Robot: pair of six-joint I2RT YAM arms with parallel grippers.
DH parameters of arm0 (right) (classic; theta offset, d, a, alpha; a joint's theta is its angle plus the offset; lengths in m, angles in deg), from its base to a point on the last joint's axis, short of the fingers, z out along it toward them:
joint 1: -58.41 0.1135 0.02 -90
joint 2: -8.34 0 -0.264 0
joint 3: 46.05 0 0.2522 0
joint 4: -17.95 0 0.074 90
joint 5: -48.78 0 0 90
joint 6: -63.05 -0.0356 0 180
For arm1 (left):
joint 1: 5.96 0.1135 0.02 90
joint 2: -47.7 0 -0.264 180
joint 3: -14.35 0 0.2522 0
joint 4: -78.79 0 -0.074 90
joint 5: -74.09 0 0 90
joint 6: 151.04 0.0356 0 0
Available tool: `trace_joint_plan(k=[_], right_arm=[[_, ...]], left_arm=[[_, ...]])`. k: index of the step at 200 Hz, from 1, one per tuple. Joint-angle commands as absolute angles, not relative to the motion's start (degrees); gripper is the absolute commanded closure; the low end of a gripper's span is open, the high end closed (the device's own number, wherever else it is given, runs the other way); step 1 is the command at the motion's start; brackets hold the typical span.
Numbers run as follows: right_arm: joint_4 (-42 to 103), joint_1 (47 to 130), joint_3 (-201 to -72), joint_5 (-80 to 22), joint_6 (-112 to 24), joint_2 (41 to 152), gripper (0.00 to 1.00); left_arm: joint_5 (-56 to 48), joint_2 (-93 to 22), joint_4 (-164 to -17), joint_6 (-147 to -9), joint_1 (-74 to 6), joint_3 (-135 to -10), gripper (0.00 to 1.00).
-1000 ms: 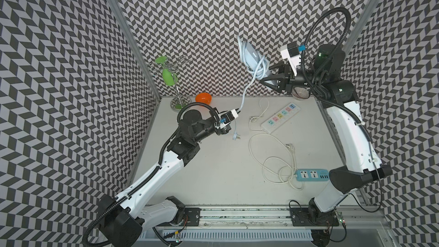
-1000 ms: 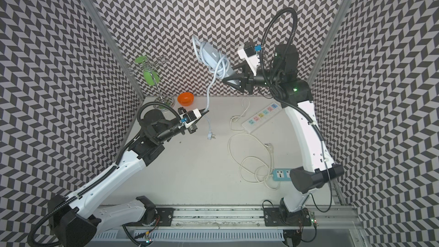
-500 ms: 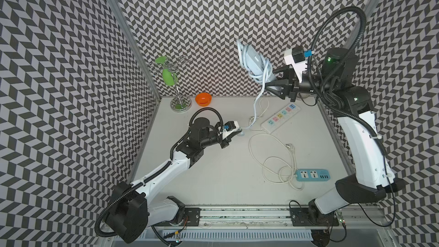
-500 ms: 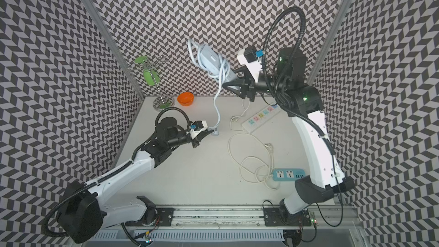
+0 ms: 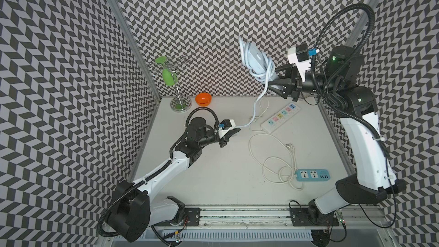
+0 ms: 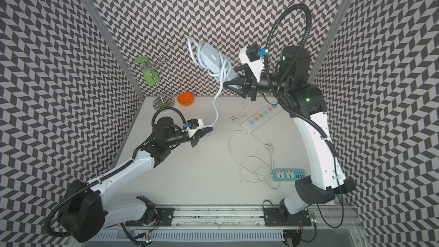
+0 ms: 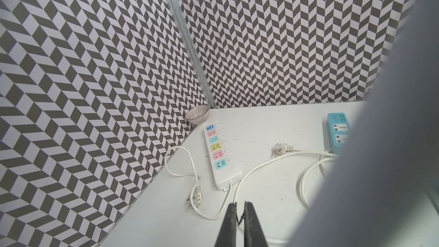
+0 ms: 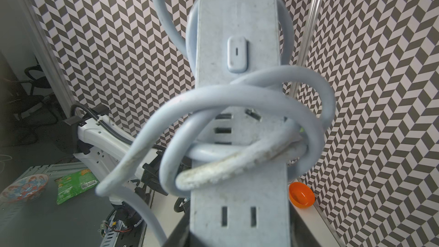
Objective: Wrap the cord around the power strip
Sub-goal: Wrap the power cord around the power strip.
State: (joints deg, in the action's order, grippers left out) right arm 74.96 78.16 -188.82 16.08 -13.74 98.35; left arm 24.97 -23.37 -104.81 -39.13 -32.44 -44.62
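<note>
Several loops of cord are already wound round the strip. In both top views the strip is held high above the far middle of the table, clamped at its lower end by the right gripper. A loose tail is seen hanging down to the left gripper, well above the table to the left. For a good finish, the tail should be carried round the strip under light tension. It should be kept clear of the white strip and its cords below, and the end tucked under a loop. An orange bowl at the far left is seen empty; a green cup is hung on a stand beside it.

From the left wrist, the jaws of the left gripper are shown closed together. No cord is seen between the tips, but the top views show it running into the gripper. A striped bowl is set in the far corner, its inside hidden.

From the right wrist, slack, uneven coils are seen crossing the strip's sockets; these should be snugged.
</note>
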Motion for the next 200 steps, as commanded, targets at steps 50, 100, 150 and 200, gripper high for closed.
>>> trace_joint_plan(k=[50, 100, 150, 200], right_arm=[[70.0, 78.3, -187.7, 33.0, -10.8, 92.8, 1.00], [71.6, 80.0, -185.9, 41.1, -9.5, 90.7, 1.00], [88.9, 94.8, -186.0, 28.7, 0.9, 92.9, 1.00], [95.4, 111.3, -184.0, 6.8, -1.0, 98.9, 1.00]], left_arm=[[27.5, -35.5, -86.6, -38.5, -19.7, -65.3, 0.98], [19.0, -48.0, -74.5, -43.9, -12.2, -92.3, 0.98], [10.4, -52.8, -70.5, -46.0, -11.0, -106.4, 0.97], [-1.3, -54.1, -67.8, -41.5, -11.3, -108.7, 0.97]])
